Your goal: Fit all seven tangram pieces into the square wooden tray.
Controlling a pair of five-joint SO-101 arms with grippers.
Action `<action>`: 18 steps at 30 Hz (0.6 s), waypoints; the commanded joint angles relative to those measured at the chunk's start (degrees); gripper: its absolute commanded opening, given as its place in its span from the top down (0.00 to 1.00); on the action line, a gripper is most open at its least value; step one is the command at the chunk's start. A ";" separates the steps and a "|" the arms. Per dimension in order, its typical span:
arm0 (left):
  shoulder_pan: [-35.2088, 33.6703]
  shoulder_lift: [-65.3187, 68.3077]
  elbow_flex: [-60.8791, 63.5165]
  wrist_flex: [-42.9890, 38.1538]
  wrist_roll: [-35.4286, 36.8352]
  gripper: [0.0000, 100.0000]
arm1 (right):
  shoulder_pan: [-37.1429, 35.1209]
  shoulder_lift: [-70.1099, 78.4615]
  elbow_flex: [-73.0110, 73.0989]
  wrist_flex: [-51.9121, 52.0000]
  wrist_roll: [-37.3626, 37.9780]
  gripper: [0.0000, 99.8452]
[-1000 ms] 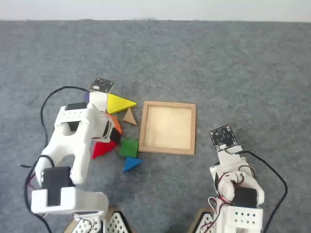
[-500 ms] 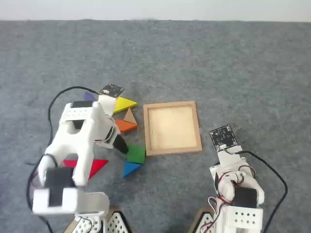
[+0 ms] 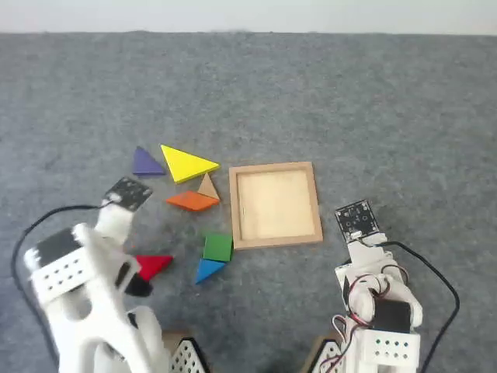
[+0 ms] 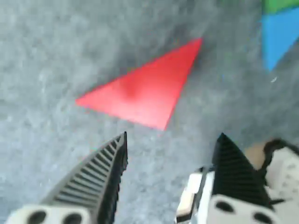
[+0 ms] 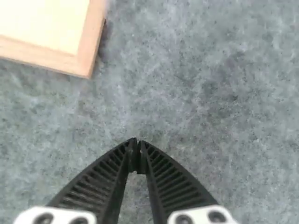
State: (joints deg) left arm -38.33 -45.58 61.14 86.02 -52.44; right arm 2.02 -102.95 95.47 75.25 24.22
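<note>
We find the square wooden tray point(image 3: 276, 168) just right of centre on the grey bench point(image 3: 373, 101), with all seven pieces outside it to the left: purple triangle point(image 3: 145, 162), yellow triangle point(image 3: 185, 163), tan triangle point(image 3: 207, 186) and orange parallelogram point(image 3: 192, 200) higher up, and green square point(image 3: 218, 247), blue triangle point(image 3: 208, 270) and red triangle point(image 3: 153, 264) lower down. The left jaws stand spread beside the red triangle, gripping nothing. The right jaws are pressed together at lower right, near the tray's corner.

We see a speckled grey table point(image 3: 349, 101), a pale wooden tray point(image 3: 272, 166), a red triangle point(image 4: 140, 95), blue triangle point(image 3: 208, 270), green square point(image 3: 217, 247), orange parallelogram point(image 3: 192, 200), yellow triangle point(image 3: 186, 163), purple triangle point(image 3: 145, 162) and tan triangle point(image 3: 206, 186).
</note>
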 commanded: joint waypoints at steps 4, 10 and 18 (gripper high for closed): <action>-6.59 -1.67 0.40 1.41 -6.15 0.81 | -0.31 -0.92 0.97 0.13 0.44 0.99; -5.80 6.59 0.57 -0.70 -6.95 0.86 | -0.31 -0.92 0.97 0.13 0.44 0.99; 0.97 23.82 -1.19 -5.98 -7.12 0.84 | -0.31 -0.92 0.97 0.13 0.44 0.99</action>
State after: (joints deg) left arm -39.91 -26.07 62.11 83.38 -61.14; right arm 2.02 -102.95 95.47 75.25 24.22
